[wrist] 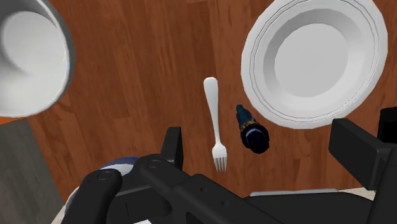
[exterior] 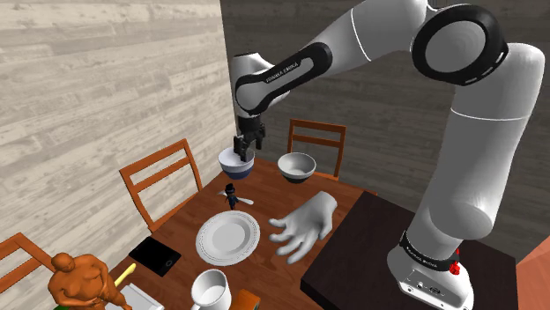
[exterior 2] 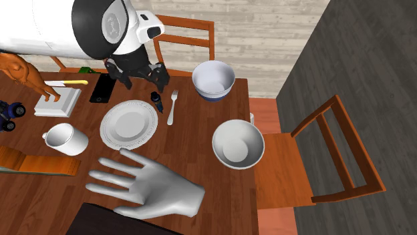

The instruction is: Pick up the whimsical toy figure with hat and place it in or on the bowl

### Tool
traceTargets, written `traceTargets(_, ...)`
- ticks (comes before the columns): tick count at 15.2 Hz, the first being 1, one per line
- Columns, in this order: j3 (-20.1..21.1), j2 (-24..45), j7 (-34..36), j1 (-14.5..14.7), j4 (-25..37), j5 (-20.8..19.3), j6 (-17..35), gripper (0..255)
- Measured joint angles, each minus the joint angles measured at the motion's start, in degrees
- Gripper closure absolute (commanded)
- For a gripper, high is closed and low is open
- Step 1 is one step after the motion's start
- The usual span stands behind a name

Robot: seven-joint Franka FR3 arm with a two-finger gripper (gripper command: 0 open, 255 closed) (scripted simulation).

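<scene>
The toy figure [exterior: 231,195] is small and dark blue with a hat. It stands on the wooden table [exterior 2: 194,133] between a white fork [wrist: 216,121] and a white plate [wrist: 315,60]. My black gripper [exterior: 248,145] hangs open well above the table, over the figure [wrist: 252,130], which shows between the spread fingers without touching them. A white bowl with a blue base [exterior 2: 214,80] stands close by near the far edge. A second, grey-white bowl [exterior 2: 238,143] sits further along the table. The gripper [wrist: 264,153] holds nothing.
A large white hand sculpture [exterior: 304,227] lies near my stand. A white mug [exterior: 210,289], a black tablet [exterior: 155,255] and an orange seated figure [exterior: 79,280] occupy the near end. Wooden chairs [exterior: 163,176] [exterior 2: 327,153] stand around the table.
</scene>
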Motion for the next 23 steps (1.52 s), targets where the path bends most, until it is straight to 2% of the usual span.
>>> traceTargets(7, 0.29, 15.21, 0.3, 1.62, 11.47, -2.05, 0.96, 0)
traceTargets(14, 0.32, 31.59, 0.7, 4.26, 28.14, -3.81, -1.95, 0)
traceTargets(23, 0.06, 36.44, 0.72, 4.65, 29.0, -4.27, 1.68, 0)
